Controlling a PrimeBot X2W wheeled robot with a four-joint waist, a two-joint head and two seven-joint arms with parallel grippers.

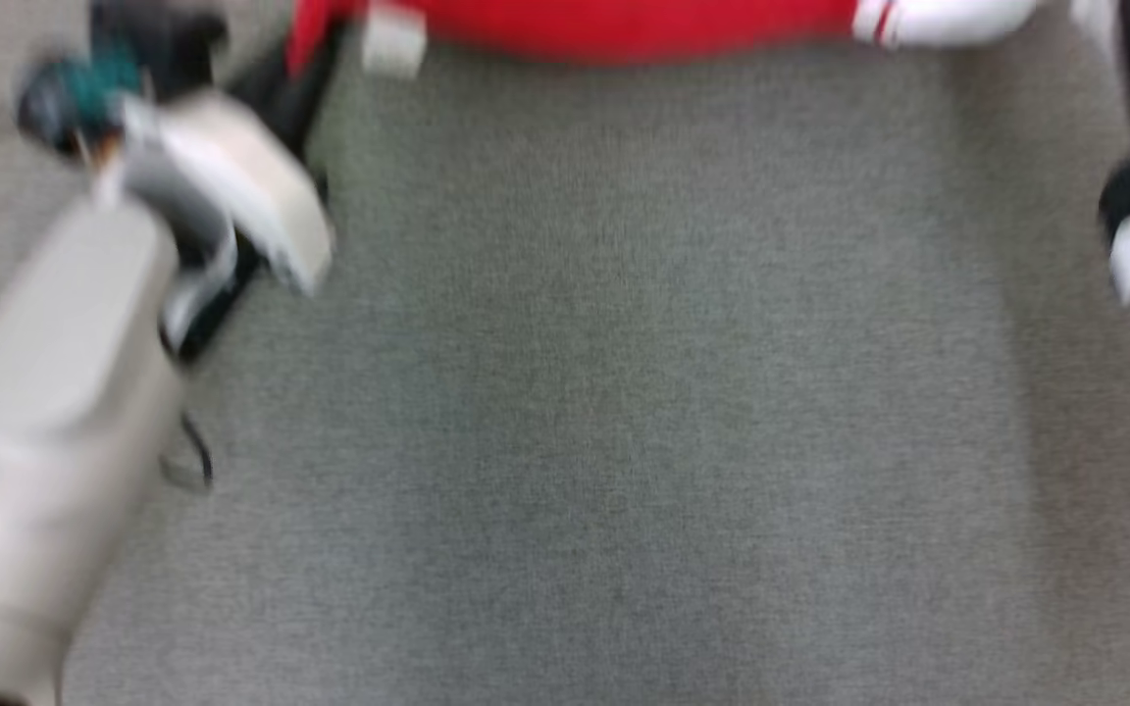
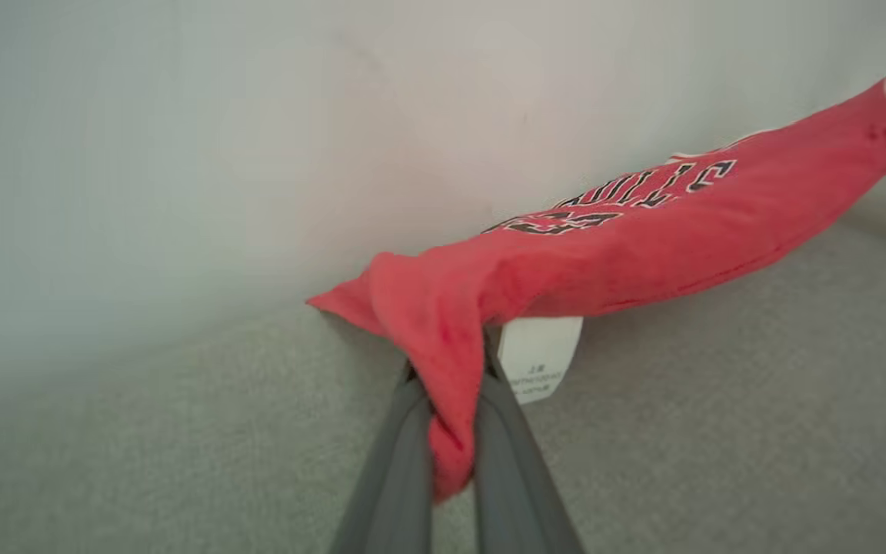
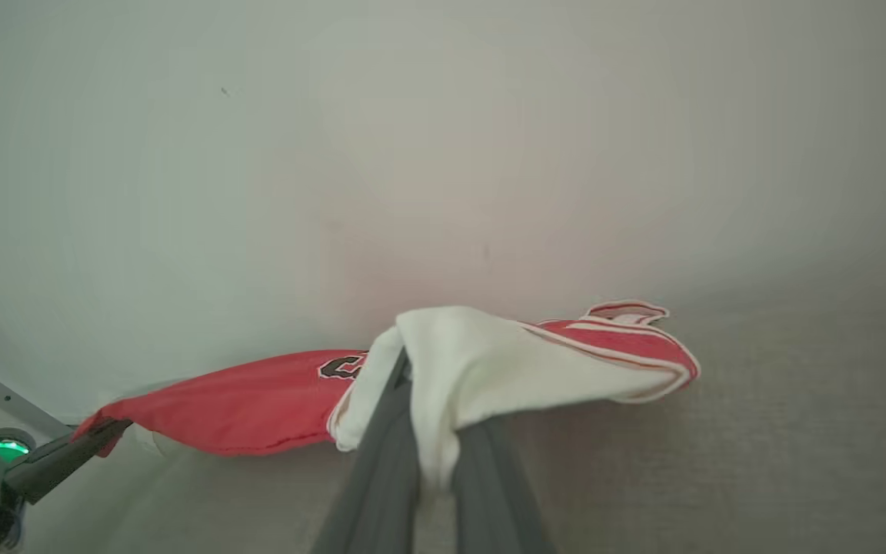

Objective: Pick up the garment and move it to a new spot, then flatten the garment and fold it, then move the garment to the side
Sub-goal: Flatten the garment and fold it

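Grey surface (image 1: 624,392), pale wall (image 2: 258,115)

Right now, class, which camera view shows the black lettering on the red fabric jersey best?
The left wrist view: the black lettering on the red fabric jersey is sharp but only partly in view. The right wrist view catches one letter by the white cloth. The blurred head view gives a red strip.

Red garment (image 2: 643,238) with black lettering and white trim; speckled grey surface (image 1: 624,392)
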